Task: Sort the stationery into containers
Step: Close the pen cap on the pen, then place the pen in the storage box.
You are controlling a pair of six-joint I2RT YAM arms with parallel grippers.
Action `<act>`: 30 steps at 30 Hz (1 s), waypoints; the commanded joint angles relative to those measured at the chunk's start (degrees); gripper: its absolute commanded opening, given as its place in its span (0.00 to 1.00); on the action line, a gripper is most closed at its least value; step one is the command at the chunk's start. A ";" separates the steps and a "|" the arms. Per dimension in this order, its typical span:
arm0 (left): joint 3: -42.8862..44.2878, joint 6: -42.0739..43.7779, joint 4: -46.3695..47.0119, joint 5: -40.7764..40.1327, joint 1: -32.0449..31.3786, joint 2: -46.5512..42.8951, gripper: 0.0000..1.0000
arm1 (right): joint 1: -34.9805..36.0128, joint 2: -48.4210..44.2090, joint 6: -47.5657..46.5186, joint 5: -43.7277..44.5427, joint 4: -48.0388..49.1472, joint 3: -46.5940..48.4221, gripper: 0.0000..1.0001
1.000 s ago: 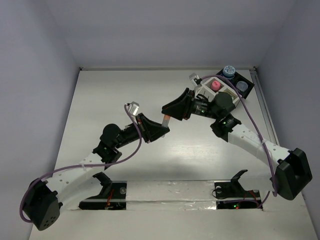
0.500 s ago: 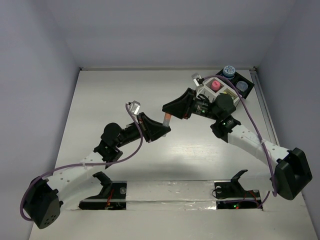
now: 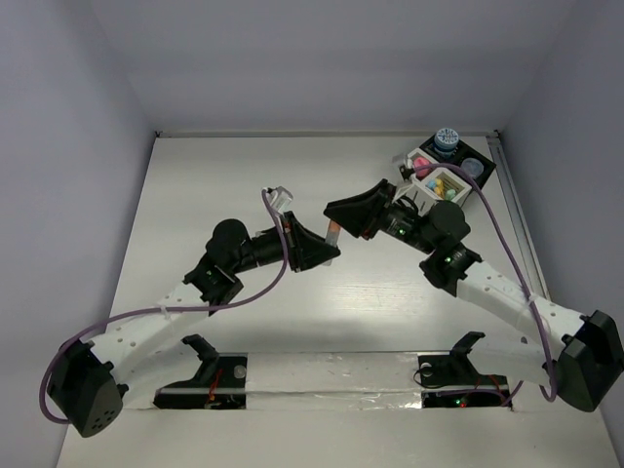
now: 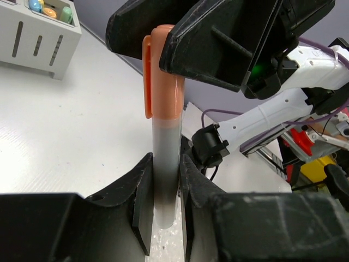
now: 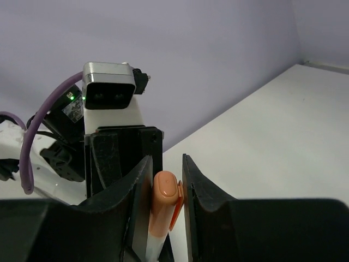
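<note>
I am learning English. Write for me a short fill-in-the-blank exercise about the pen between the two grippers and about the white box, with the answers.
1. The left gripper grips the pen's pale barrel, and the right gripper grips its ___.
2. The pen's cap is ___ in colour.
3. The white slatted box stands in the far ___ corner of the table.

Answers: cap; orange; right

Orange-capped marker (image 4: 163,142): cap partly hidden behind right gripper (image 4: 174,41), barrel bottom blurred. White box (image 4: 34,39) cut by the left wrist view's top edge; contents too small to identify.
</note>
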 commanded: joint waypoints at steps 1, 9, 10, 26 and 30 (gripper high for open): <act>6.40 0.96 9.85 -5.39 2.23 -1.50 0.00 | 2.90 -0.68 -5.11 -1.23 -12.24 -3.37 0.00; 2.53 -3.79 16.35 -2.66 0.31 2.10 0.00 | 2.90 1.25 -1.42 -2.02 -8.90 -1.18 0.50; 1.83 -3.87 16.61 -2.66 0.30 2.28 0.00 | 2.90 1.43 -1.33 -2.19 -8.64 -1.00 0.50; -1.34 -2.74 14.95 -3.63 -0.23 1.58 0.00 | 2.90 -0.59 0.08 6.85 -6.87 -1.27 0.00; -2.39 -0.72 12.06 -3.81 -0.23 1.14 0.30 | 0.63 -0.60 -0.71 10.28 -8.98 -0.39 0.00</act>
